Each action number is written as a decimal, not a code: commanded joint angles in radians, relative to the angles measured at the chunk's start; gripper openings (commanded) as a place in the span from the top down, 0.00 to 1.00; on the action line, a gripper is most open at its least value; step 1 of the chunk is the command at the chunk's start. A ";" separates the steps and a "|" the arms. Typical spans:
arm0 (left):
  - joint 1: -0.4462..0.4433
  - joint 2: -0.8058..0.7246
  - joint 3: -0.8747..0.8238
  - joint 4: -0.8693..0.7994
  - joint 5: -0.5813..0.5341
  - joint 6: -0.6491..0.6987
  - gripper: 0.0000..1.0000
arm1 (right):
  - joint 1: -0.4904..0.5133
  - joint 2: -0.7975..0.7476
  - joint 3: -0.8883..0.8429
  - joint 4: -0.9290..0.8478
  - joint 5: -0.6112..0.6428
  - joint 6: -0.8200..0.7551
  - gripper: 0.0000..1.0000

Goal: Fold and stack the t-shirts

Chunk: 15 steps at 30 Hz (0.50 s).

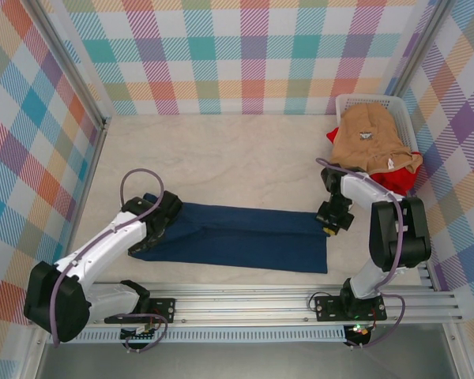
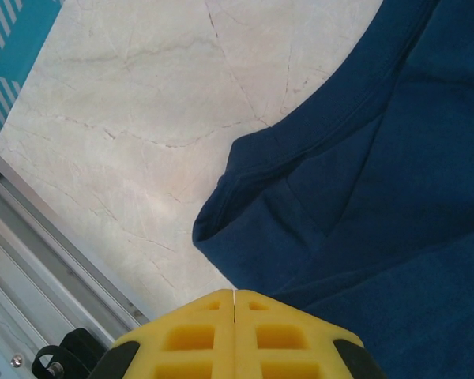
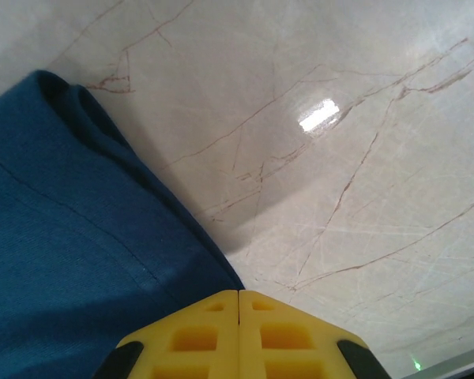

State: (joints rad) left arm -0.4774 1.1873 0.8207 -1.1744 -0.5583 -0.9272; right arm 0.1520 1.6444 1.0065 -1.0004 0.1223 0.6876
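Navy t-shirt (image 1: 237, 241): lies flat on the worktop (image 1: 237, 158) as a long band running left to right, toward the near edge, between the two arms. No print visible on the upper face.

Left hand (image 1: 159, 225): at the left end of the navy t-shirt, low over the cloth. In the left wrist view the yellow fingers (image 2: 197, 335) are pressed together, with no gap at the tips. Whether cloth is pinched cannot be told.

Right hand (image 1: 332, 223): at the far right corner of the same shirt. Fingers (image 3: 284, 339) closed tip to tip, with the cloth edge running up to them; grip on the cloth not confirmed.

Tan t-shirt (image 1: 373, 142): heaped in the white basket (image 1: 363, 101) at far right, over the red t-shirt (image 1: 395, 180), which spills over the near rim
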 commanded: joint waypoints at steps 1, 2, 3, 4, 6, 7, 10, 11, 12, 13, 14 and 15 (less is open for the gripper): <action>-0.017 0.019 -0.009 0.005 -0.002 -0.010 1.00 | 0.000 0.018 -0.002 -0.006 0.000 0.016 1.00; -0.017 0.021 -0.012 0.005 -0.004 -0.011 1.00 | 0.000 0.020 -0.002 -0.007 0.003 0.012 1.00; -0.017 0.019 -0.015 0.007 -0.005 -0.013 1.00 | 0.000 0.020 -0.002 -0.007 0.002 0.013 1.00; -0.016 0.019 -0.020 0.009 -0.003 -0.013 1.00 | 0.000 0.022 -0.002 -0.009 0.005 0.013 1.00; -0.016 0.021 -0.029 0.015 -0.002 -0.015 1.00 | 0.001 0.026 -0.003 -0.009 0.005 0.013 1.00; -0.017 0.025 -0.033 0.018 0.000 -0.015 1.00 | 0.001 0.026 -0.005 -0.009 0.004 0.014 1.00; -0.018 0.046 -0.038 0.028 -0.009 -0.015 1.00 | 0.004 0.023 -0.006 -0.014 0.001 0.018 1.00; -0.019 0.053 -0.036 0.033 -0.013 -0.010 1.00 | 0.005 0.021 -0.008 -0.015 0.001 0.019 1.00; -0.020 0.063 -0.036 0.037 -0.017 -0.007 1.00 | 0.007 0.022 -0.009 -0.017 0.001 0.021 1.00; -0.020 0.072 -0.035 0.043 -0.021 -0.002 1.00 | 0.010 0.020 -0.011 -0.017 -0.001 0.023 1.00; -0.020 0.082 -0.035 0.049 -0.022 0.001 1.00 | 0.013 0.021 -0.013 -0.017 -0.002 0.025 1.00; -0.020 0.091 -0.035 0.055 -0.023 0.001 1.00 | 0.014 0.023 -0.015 -0.016 -0.004 0.028 1.00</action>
State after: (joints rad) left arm -0.4774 1.2594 0.7940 -1.1355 -0.5617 -0.9268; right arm 0.1577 1.6600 1.0058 -0.9955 0.1223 0.6956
